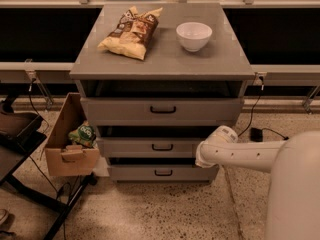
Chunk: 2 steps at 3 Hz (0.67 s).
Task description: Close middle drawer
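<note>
Grey wooden middle drawer (130,147), black bar handle, stands slightly out. Gripper (201,158) is at its right end; whether spread or closed cannot be told.

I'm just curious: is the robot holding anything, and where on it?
Cannot tell. The gripper is by the middle drawer, at the right end of its front panel, away from the black handle; no grip shows.
</note>
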Tool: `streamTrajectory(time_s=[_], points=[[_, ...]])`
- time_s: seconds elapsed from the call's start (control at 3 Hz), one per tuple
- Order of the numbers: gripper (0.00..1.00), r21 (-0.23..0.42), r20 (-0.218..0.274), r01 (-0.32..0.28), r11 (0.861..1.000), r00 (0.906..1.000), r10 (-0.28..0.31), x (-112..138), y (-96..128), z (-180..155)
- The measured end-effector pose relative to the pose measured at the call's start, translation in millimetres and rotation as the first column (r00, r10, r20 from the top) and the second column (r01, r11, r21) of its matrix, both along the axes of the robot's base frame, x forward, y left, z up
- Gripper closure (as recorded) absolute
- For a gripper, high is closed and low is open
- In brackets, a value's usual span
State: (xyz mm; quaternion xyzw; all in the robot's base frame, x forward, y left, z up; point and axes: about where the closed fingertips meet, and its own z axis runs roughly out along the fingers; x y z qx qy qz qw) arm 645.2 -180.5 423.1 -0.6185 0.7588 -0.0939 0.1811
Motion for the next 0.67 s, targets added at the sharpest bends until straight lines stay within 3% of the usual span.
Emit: streamTrajectory(time_s=[0.33,0.67], points=[[0.98,-0.051,-0.008,-0.069,0.996,0.9976,0.069,-44.8,9.5,34.6],[1.00,-0.149,-0.053,-0.113,0.982,0.9929,0.106,-109.5,10.4,82.3]])
